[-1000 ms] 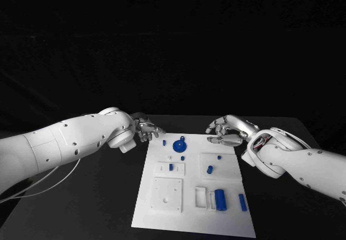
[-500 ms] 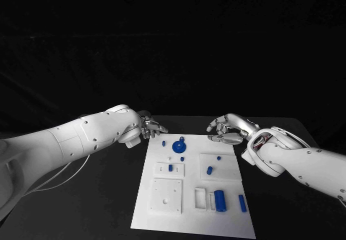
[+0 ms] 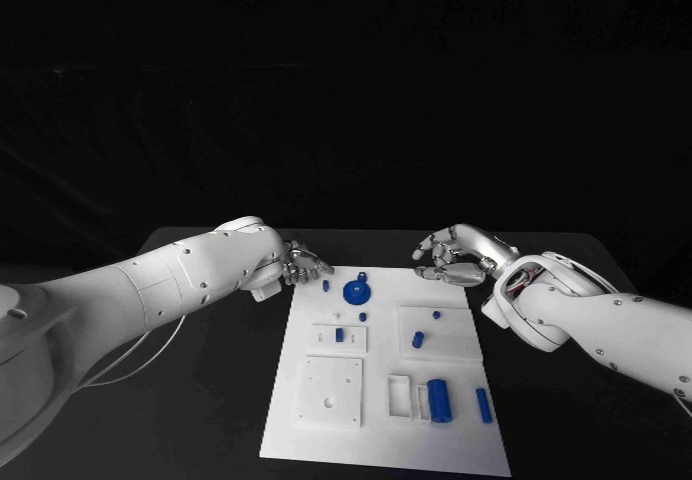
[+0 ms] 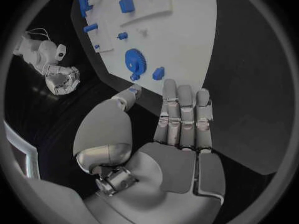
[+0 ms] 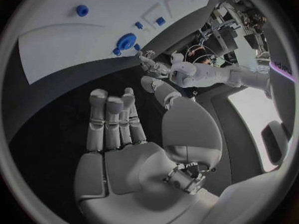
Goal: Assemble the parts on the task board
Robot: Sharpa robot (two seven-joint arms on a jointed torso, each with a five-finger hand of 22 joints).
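The white task board (image 3: 387, 440) lies in the middle of the table. A blue gear (image 3: 358, 293) sits near its far edge, with a small blue piece (image 3: 327, 286) beside it. A thick blue cylinder (image 3: 438, 400) and a thinner blue peg (image 3: 483, 405) lie near the front right. My left hand (image 3: 303, 262) hovers at the board's far left corner with its fingers partly curled, holding nothing. In the left wrist view the left hand (image 4: 171, 134) reaches toward the gear (image 4: 136, 60). My right hand (image 3: 450, 260) hangs off the far right corner, empty, as the right wrist view's right hand (image 5: 124, 144) confirms.
Other small blue pieces stand in the board's middle plates (image 3: 340, 335) (image 3: 418, 340). A raised white square plate (image 3: 335, 390) occupies the board's front left. Black table surface (image 3: 216, 400) surrounds the board on both sides.
My left arm has swung in, bringing its hand slightly closer to the board's far left corner. The right hand has barely moved.
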